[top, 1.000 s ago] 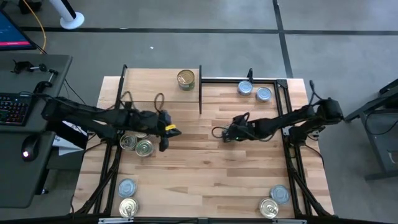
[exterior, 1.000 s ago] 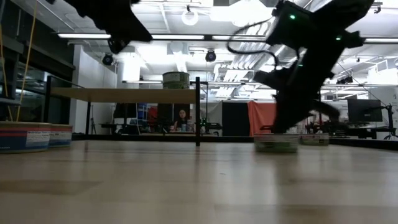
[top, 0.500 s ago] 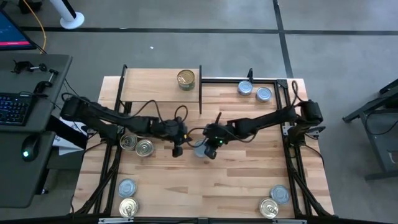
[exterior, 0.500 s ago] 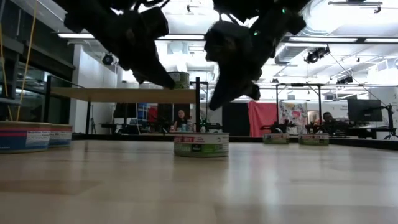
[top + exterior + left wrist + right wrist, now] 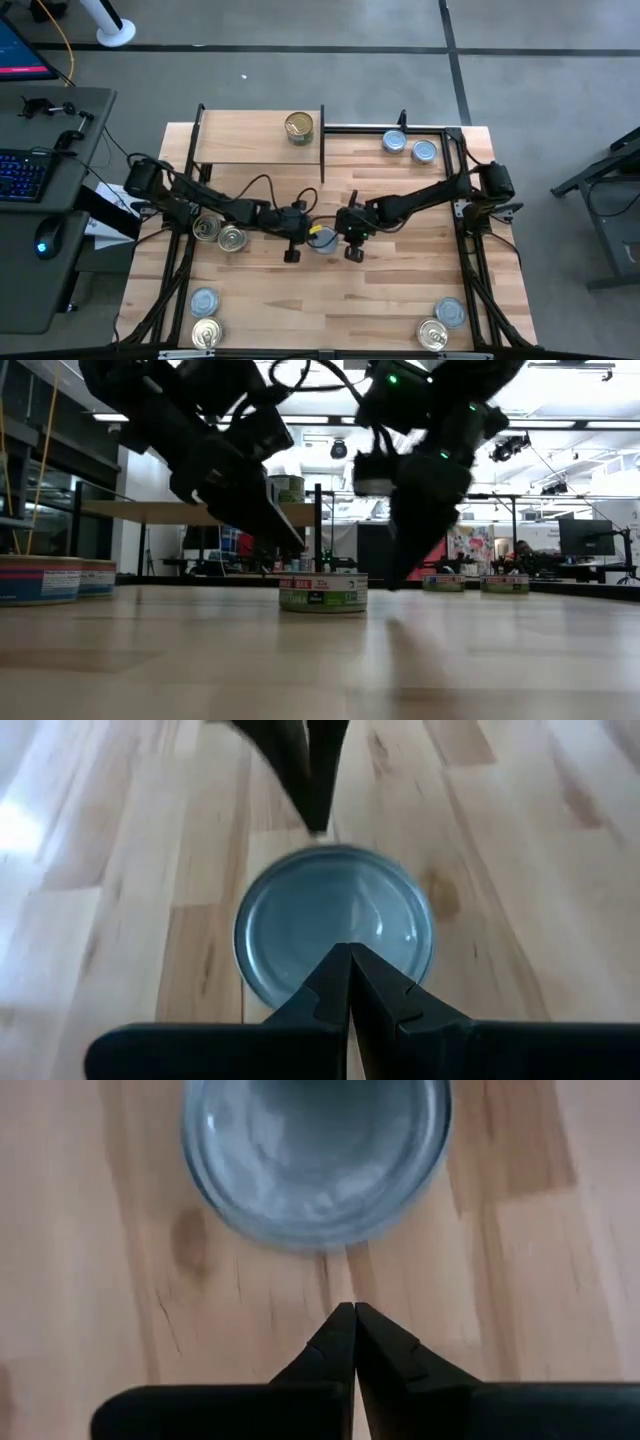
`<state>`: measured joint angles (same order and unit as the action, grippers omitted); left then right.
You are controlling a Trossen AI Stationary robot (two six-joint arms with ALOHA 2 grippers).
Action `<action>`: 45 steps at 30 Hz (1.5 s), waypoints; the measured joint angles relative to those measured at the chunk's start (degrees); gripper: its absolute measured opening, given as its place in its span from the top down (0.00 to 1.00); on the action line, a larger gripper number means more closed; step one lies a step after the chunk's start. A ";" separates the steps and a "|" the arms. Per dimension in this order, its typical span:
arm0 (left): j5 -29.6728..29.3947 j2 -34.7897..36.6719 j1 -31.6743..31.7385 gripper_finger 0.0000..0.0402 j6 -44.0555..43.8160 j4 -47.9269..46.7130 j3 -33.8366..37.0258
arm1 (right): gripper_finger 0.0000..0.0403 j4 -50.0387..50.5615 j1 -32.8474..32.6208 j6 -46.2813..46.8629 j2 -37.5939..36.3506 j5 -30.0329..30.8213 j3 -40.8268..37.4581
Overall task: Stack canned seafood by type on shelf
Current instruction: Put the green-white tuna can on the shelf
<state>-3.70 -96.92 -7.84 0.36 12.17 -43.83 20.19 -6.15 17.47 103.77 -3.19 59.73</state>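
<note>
A tin of canned seafood (image 5: 323, 243) with a silver-blue top (image 5: 335, 925) stands on its base at the middle of the table. My left gripper (image 5: 350, 952) is shut, slanting down from the table's left, its tip over the tin's top near the rim. My right gripper (image 5: 354, 1310) is shut too, slanting down from the right, its tip a little short of the tin (image 5: 315, 1160) above bare wood. The shelf (image 5: 250, 140), a small light-wood board at the far left, bears one gold-topped tin (image 5: 298, 127). My left gripper has its shut fingertips (image 5: 298, 548) just over the left part of the tin's top (image 5: 300, 935); whether they touch it I cannot tell.
Two gold-topped tins (image 5: 220, 234) sit at the table's left under my left arm. Two silver-blue tins (image 5: 410, 147) stand at the far right. A silver-blue and a gold tin stand at the near left (image 5: 204, 316), and another such pair at the near right (image 5: 440, 322).
The tin has slid from right of centre to the table's middle along with my right gripper, then stayed put. My right gripper went toward the table's left and rolled about its own line. My left gripper came down and toward the right, up to the tin.
</note>
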 joint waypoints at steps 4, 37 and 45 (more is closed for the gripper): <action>0.02 -1.20 0.00 1.00 -1.57 -0.35 0.02 | 1.00 -4.02 -0.79 -1.99 0.48 2.44 -1.02; -0.02 -1.33 -0.07 1.00 -0.74 -8.55 0.13 | 1.00 -17.77 -1.09 -5.09 -3.72 2.75 -0.72; -0.69 -1.36 -0.07 1.00 -1.69 -8.22 0.20 | 1.00 -18.66 -1.11 -6.45 -3.68 1.95 -0.80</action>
<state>-4.40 -98.28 -7.90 -1.33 3.95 -43.64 1.53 -7.27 11.03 100.09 -1.24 58.92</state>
